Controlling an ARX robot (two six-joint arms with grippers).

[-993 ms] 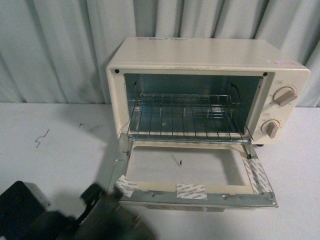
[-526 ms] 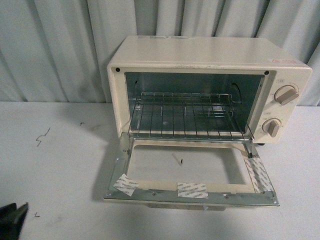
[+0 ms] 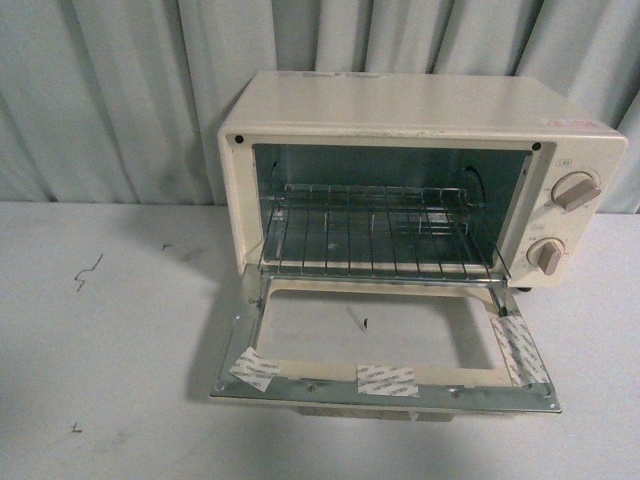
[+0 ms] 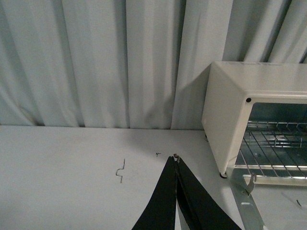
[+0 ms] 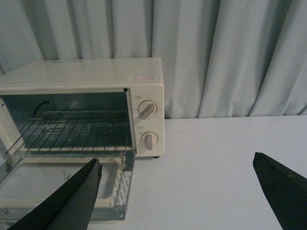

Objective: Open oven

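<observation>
Your oven (image 3: 420, 180) sits at the table's (image 3: 110, 350) one o'clock, its door (image 3: 385, 375) dropped flat, so I judge the opening done. Your left gripper (image 4: 176, 160) is pinched together, your right gripper (image 5: 177, 167) spread wide; both hold nothing. Next, simply park clear.

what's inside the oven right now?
The oven, door dropped flat, holds only a bare wire rack with nothing on it. The cavity floor beneath the rack and the ceiling behind the upper frame are mostly hidden in every view.
</observation>
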